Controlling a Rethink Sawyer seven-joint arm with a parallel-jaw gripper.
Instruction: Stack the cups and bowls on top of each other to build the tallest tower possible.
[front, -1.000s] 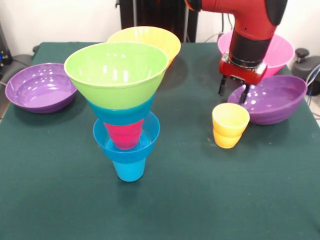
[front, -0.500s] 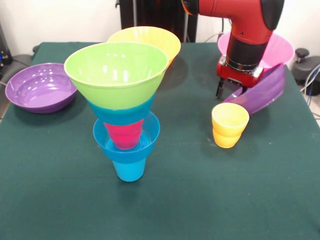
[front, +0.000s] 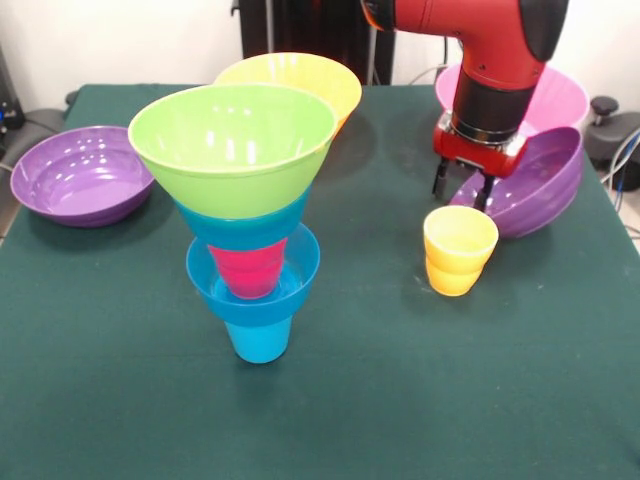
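The tower stands front left: a blue cup (front: 258, 341) lowest, then a small blue bowl (front: 255, 293), a red cup (front: 248, 268), a second blue bowl (front: 240, 226) and the lime green bowl (front: 232, 150) on top. A yellow cup (front: 460, 250) stands upright at the right. Just behind it my gripper (front: 462, 192) hangs low with its fingers apart. The right-hand finger (front: 484, 192) touches the near rim of a purple bowl (front: 537, 185), which is tipped up on its edge with its inside in view.
A second purple bowl (front: 78, 175) lies at the table's left edge. The orange bowl (front: 300, 78) sits behind the tower. The pink bowl (front: 568, 100) sits at the back right, behind the arm and the tipped purple bowl.
The right purple bowl went from slightly tilted to tipped up more steeply, with its inside in view. My gripper stayed at about the same place. The tower and yellow cup have not moved.
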